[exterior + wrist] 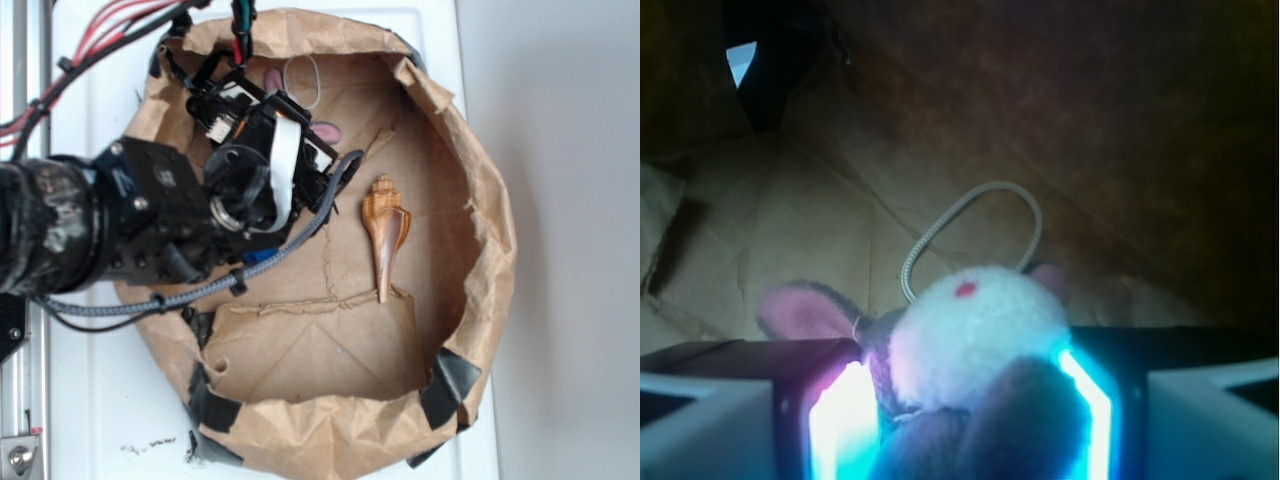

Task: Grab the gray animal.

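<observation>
So the gripper (965,420) has its two glowing pads squeezed right up against the gray animal (975,345), toy sandwiched between them, near the back-left wall of the paper bag tray (480,300). Pink ears poke out past the arm. The brown seashell (384,232) lies well apart, mid-tray.

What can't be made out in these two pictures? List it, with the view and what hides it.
- Exterior view: the small gray plush animal is covered by the black gripper and arm; only pink ear tips show.
- Wrist view: its lower body is cut off by the bottom edge.
- Wrist view: whether the glowing finger pads actually press the toy; glare blurs the contact.
- Wrist view: the brown spiral seashell is out of frame.
- Exterior view: the crumpled brown paper bag floor under the arm.
</observation>
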`<state>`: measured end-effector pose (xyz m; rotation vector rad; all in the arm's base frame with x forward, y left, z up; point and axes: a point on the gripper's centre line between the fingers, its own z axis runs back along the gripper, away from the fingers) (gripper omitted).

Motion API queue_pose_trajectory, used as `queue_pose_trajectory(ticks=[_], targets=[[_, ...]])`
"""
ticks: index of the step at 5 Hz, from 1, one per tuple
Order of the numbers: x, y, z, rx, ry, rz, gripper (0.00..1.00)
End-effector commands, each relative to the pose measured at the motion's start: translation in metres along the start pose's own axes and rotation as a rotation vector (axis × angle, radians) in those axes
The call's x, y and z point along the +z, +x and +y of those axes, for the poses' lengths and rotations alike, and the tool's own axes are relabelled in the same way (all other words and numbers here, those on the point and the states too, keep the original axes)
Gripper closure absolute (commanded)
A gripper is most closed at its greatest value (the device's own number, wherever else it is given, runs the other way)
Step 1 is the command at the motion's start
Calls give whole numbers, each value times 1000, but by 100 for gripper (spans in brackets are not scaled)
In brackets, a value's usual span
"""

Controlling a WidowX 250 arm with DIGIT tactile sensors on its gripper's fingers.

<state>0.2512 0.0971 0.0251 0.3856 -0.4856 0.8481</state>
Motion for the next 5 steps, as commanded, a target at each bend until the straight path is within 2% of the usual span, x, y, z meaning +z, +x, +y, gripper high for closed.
queue_pose_trajectory(ticks=[1,2,3,4,5], targets=[[104,44,11,49,-122,152,100],[150,67,3,47,-135,208,100],[174,83,1,35,-173,270,100],[178,86,3,51,-214,279,100],[181,81,2,53,-229,247,100]])
